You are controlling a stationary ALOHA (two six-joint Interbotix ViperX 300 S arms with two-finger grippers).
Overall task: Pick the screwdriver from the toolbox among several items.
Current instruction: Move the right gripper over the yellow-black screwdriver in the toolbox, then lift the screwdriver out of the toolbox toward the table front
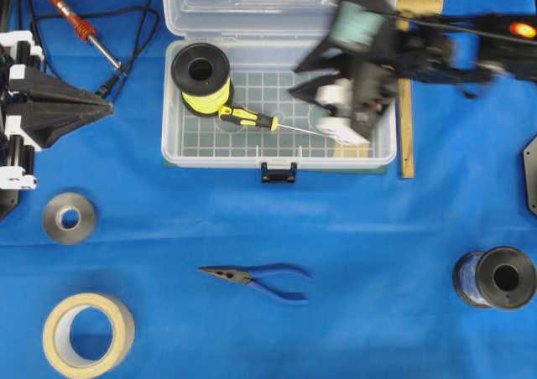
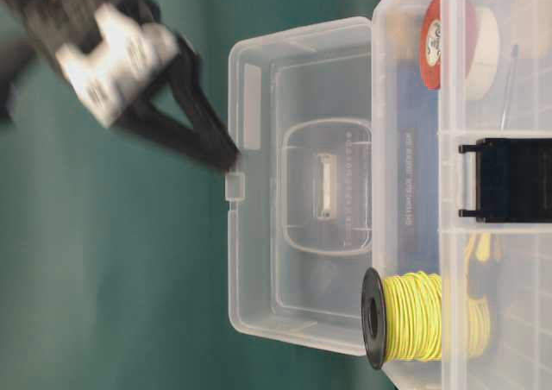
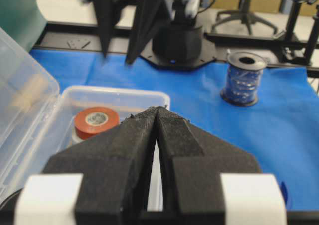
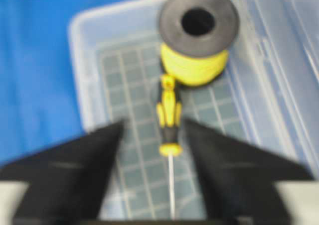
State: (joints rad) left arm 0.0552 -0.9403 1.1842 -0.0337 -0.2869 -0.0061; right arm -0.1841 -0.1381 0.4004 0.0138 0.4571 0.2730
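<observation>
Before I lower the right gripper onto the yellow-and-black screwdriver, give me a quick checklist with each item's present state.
1. Clear plastic toolbox lid open: ok.
2. Yellow-and-black screwdriver lying free on the grid floor: ok.
3. Right gripper open, fingers either side of the handle: ok.
4. Black spool of yellow wire at the handle's far end, touching or not: cannot tell.
5. Left gripper shut and parked outside the box: ok.
6. Height above the handle: still high, well clear of it.

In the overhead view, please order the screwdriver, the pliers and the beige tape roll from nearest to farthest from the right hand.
1. Screwdriver, in the toolbox, just left of the right hand.
2. Pliers, lower centre.
3. Beige tape roll, bottom left corner.
</observation>
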